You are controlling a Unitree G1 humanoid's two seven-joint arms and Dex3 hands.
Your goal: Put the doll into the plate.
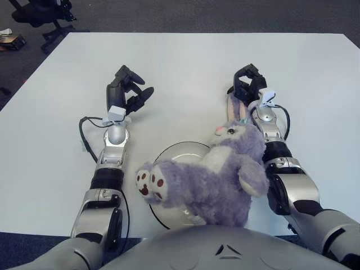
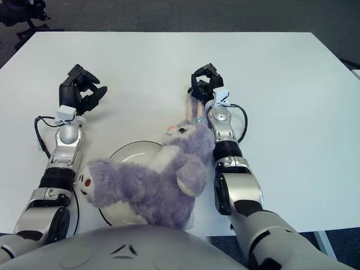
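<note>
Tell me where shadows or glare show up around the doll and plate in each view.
Left eye view: the plate rim gleams faintly; soft shadow under the doll, held by the right hand. Right eye view: same even light, no harsh glare.

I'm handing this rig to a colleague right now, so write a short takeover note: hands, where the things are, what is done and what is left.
Right hand: shut on the ears of the doll, at the far end of the toy.
Left hand: shows over the table to the left of the plate, fingers relaxed, holding nothing.
Doll: lies on its side across the plate, feet toward the robot's left, head toward the right hand, covering most of the dish.
Done: doll brought over the plate.
Left: whether it has settled fully is unclear; probably lower it, release the ears and withdraw.
</note>
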